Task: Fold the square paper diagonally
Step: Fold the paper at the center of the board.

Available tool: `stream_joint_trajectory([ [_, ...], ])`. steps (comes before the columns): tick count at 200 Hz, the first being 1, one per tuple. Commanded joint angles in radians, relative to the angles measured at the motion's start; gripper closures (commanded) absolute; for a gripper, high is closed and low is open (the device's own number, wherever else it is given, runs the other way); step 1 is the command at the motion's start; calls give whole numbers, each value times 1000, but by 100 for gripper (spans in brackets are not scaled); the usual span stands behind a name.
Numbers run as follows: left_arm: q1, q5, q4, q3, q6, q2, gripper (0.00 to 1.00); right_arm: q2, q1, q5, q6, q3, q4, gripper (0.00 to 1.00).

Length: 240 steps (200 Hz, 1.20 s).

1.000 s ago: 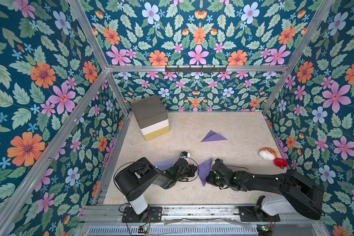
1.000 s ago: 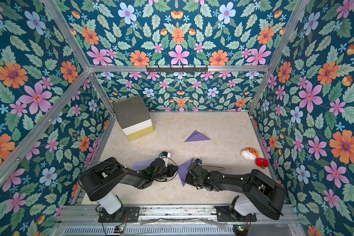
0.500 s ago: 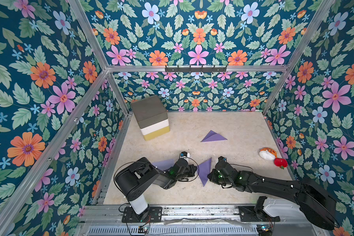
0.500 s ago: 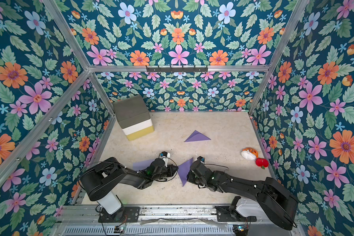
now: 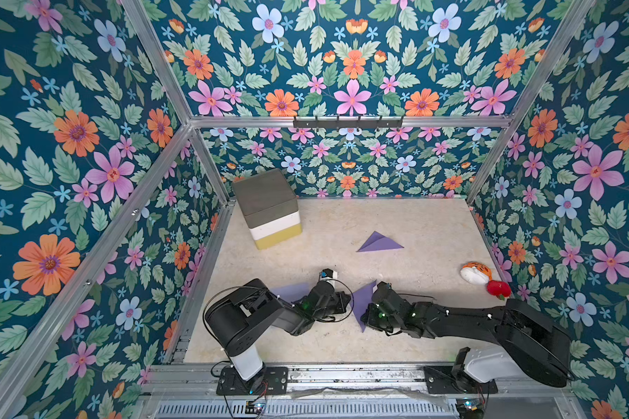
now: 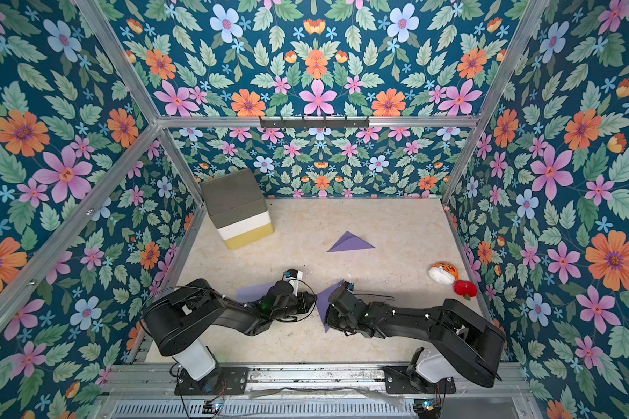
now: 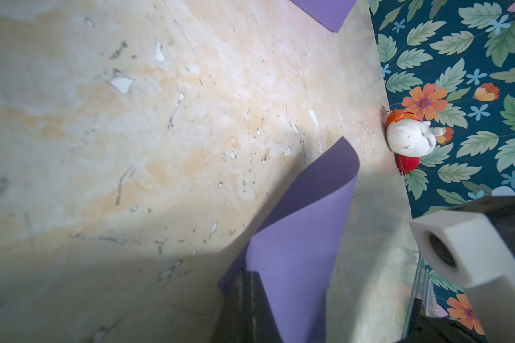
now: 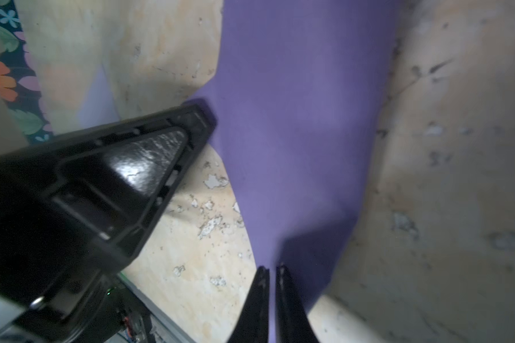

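Observation:
A purple square paper (image 5: 363, 301) (image 6: 327, 300) stands curled up off the table near the front middle, held between my two grippers. In both top views my left gripper (image 5: 347, 303) (image 6: 311, 301) is shut on its left side. My right gripper (image 5: 368, 312) (image 6: 329, 312) is shut on its right side. The left wrist view shows the paper (image 7: 298, 261) bending away from the shut left gripper (image 7: 250, 276). In the right wrist view the paper (image 8: 295, 118) passes between the nearly touching jaws of the right gripper (image 8: 272, 268), and a left finger (image 8: 131, 166) pinches the far edge.
A grey, white and yellow foam block (image 5: 269, 208) stands at the back left. A folded purple triangle (image 5: 378, 243) lies mid-table. Another flat purple sheet (image 5: 287, 290) lies under the left arm. An orange-and-white toy (image 5: 474, 272) and a red toy (image 5: 498, 288) sit by the right wall.
The right arm stretched out and has drawn back again, keeping its grip. The paper and the left arm have hardly moved.

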Motion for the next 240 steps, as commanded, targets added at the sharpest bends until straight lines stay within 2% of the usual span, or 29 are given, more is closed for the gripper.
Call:
stream_joint_trajectory([
  [1,1,-53,-321,-11,7,23,100,18,18,11,-12,12,-63,89],
  [51,2,-66,-340,-7,1,35,100,-6,38,33,3,-25,-141,89],
  [95,1,-68,-338,-9,1,40,100,-88,38,64,5,-44,-213,89],
  [149,0,-62,-324,-16,-3,32,100,-173,38,54,0,-9,-124,87],
  [174,0,-63,-323,-18,-3,29,100,-152,37,14,9,-4,-33,87],
  [240,-3,-64,-321,-16,-5,34,100,-43,38,-17,3,20,-37,88],
])
